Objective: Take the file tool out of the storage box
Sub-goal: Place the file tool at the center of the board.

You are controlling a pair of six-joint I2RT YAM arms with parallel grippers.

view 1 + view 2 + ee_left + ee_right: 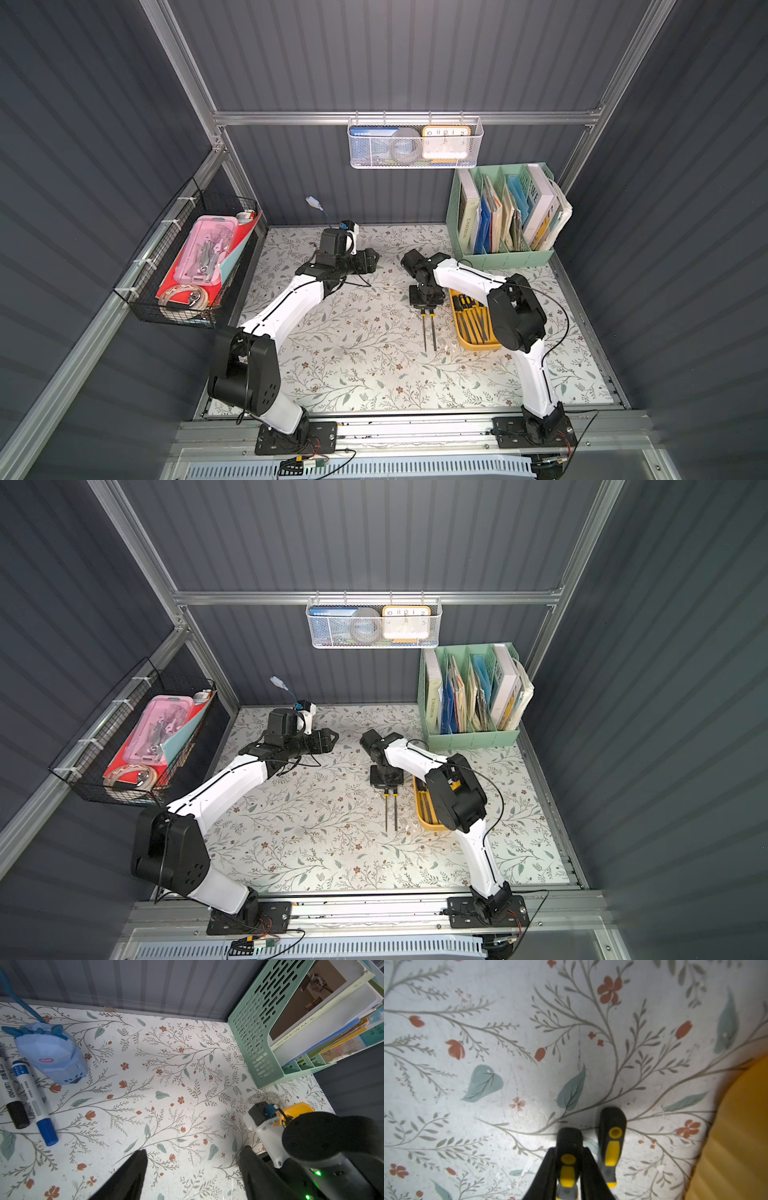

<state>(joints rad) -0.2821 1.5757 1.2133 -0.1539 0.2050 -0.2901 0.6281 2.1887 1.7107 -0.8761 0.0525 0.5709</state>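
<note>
Nearest the front edge of the table, two files lie side by side on the floral top, shafts pointing forward, just beside the storage box but outside it. The right gripper stands over their handles. In the right wrist view its fingers flank the black-and-yellow handle of one file, the one farther from the box. I cannot tell whether they pinch it or have let go. The second file lies just beside that one.

The risk, I judge, is in the lift. If the fingers rise while pinching, the file drags or tips. A sideways drift could knock the neighbour, and these handles may roll. The right arm's elbow also hangs over the box and could bump it.

The yellow box holds a row of more files, handles at the far end.

Farther back, the left gripper hovers with fingers wide apart and nothing between them.

Beyond, a green organiser holds upright books and folders. A black wire basket on the side rail carries a pink case. A white mesh basket on the back wall holds a clock.
</note>
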